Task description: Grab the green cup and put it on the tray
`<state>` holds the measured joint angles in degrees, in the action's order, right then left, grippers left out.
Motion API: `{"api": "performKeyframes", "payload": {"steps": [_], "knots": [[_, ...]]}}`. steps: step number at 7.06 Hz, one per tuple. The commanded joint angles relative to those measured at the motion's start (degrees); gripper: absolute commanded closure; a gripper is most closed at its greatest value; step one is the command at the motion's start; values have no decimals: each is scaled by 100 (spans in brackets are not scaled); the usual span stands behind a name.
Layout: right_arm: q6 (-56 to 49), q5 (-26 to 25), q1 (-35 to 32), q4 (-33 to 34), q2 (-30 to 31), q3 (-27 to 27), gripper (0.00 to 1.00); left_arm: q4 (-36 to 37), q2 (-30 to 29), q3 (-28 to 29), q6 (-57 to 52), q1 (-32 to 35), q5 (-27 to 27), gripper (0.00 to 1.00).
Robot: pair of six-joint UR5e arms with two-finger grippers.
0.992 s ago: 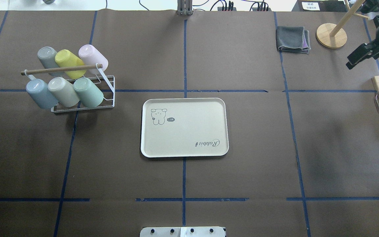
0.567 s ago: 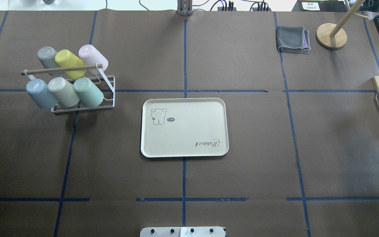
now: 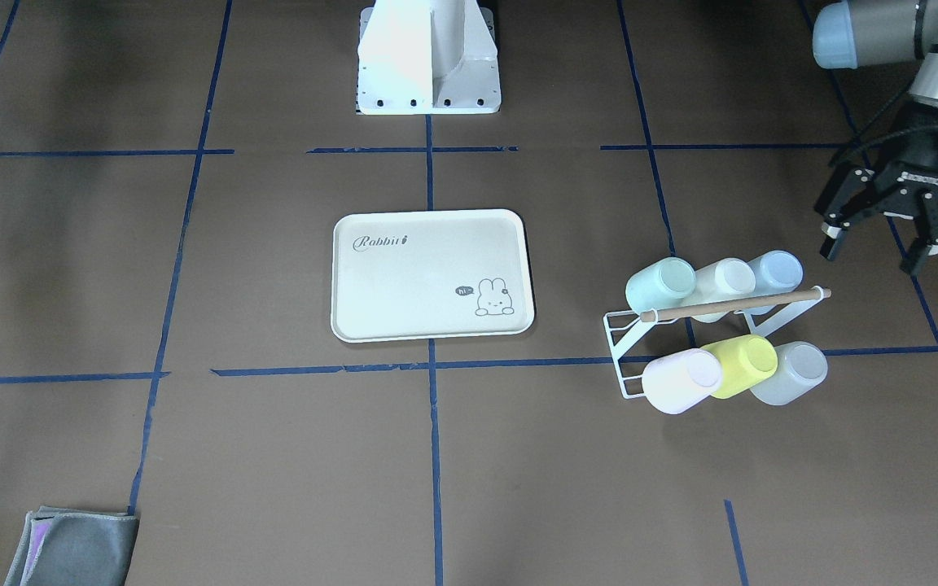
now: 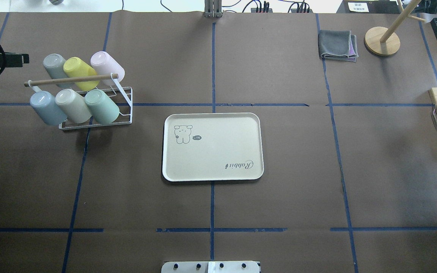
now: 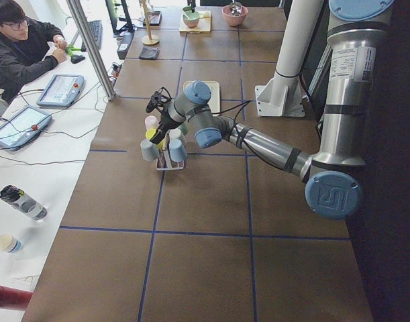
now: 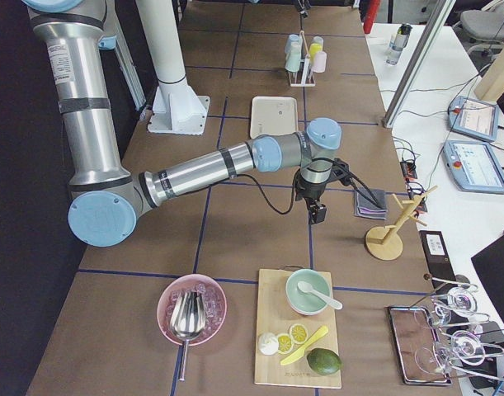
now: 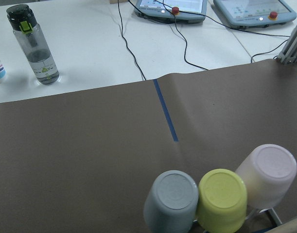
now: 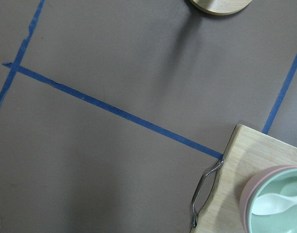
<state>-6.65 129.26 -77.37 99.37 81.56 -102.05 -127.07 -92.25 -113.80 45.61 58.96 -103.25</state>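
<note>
right now the green cup [image 3: 660, 282] lies tilted on a white wire rack [image 3: 620, 350], bottom end up, at the end of its row that is closest to the tray [image 3: 404, 277]. beside it in the same row are a cream cup [image 3: 725, 278] and a blue cup [image 3: 774, 271]. the other row holds a pink cup [image 3: 681, 381], a yellow cup [image 3: 739, 365] and a grey cup [image 3: 791, 373]. a wooden rod [image 3: 734, 303] runs along the top of the rack, between the two rows.

the tray sits flat in the middle of the table, apart from the rack, with "rabbit" lettering and a small bunny drawing on it and nothing else inside.

the left gripper [image 3: 872, 256] hangs over the table at the end of the rack away from the tray, near the blue cup and touching nothing. its two fingers [image 3: 829, 244] are spread apart with nothing between them. its wrist camera looks down on the grey, yellow and pink cups.

the right gripper [image 6: 317, 212] is well away at the other end of the table, above bare brown paper near a wooden board [image 6: 297, 338] that carries a bowl [image 6: 309, 293] with a spoon. its fingers are spread apart.
</note>
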Motion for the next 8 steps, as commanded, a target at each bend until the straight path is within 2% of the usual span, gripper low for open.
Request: {"api": "performKeyframes", "payload": {"steps": [1, 2, 3, 5, 6, 7, 8], "knots": [[14, 3, 3, -5, 9, -25, 0, 525, -91, -537, 700, -1179, 1309, 0], [14, -6, 3, 4, 9, -17, 0, 578, -222, -520, 860, -1751, 1908, 0], [14, 3, 3, 4, 9, -25, 0, 570, -276, -538, 870, -1791, 1966, 0], [23, 3, 3, 4, 9, -34, 0, 604, -461, -538, 879, -1862, 1950, 0], [23, 20, 3, -5, 53, -43, 0, 1144, -539, -555, 1097, -1862, 1880, 0], [41, 108, 3, -5, 62, -52, 0, 1880, -766, -599, 1108, -1853, 1427, 0], [41, 108, 3, -5, 62, -52, 0, 2123, -803, -730, 1108, -1862, 1326, 0]]}}
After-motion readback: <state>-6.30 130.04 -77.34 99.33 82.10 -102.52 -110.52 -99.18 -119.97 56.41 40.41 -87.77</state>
